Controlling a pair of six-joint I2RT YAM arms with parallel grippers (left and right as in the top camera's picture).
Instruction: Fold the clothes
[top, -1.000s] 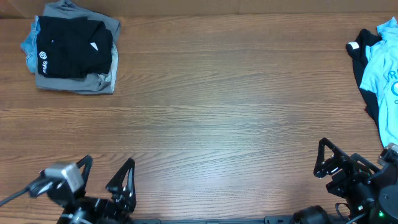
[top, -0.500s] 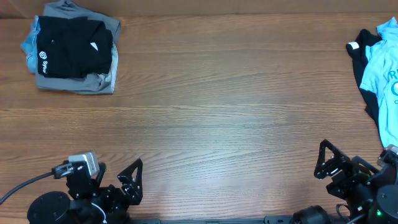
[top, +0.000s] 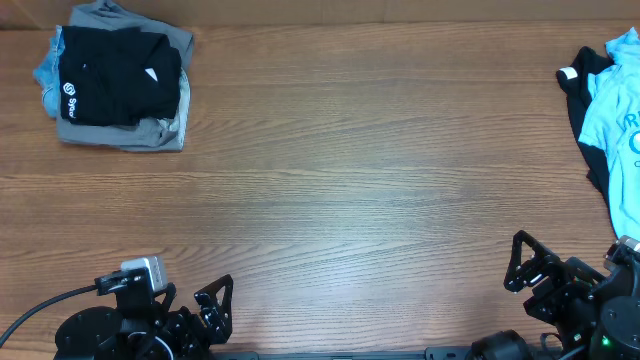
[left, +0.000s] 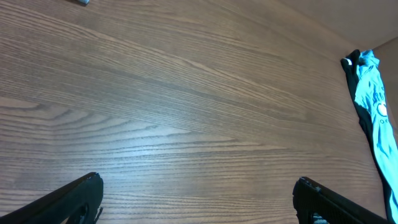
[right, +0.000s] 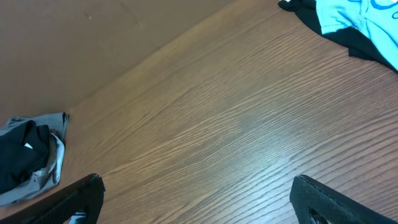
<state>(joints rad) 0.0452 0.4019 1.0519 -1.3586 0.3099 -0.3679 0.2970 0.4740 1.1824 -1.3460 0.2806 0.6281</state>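
At about ten o'clock on the wooden surface (top: 350, 190) sits a folded stack. A black T-shirt (top: 115, 85) with a small white round logo lies on top, a grey garment (top: 135, 135) is under it, and a blue piece (top: 46, 78) peeks out at the stack's left edge. My left fingers (left: 68, 205) hang at seven o'clock, spread wide and holding nothing, with bare wood grain below. My right fingers (right: 336, 205) hover at four o'clock, just as wide and holding nothing. Between two and three o'clock, against the right edge, a light blue shirt (top: 625, 120) lies rumpled over a black garment (top: 583, 95).
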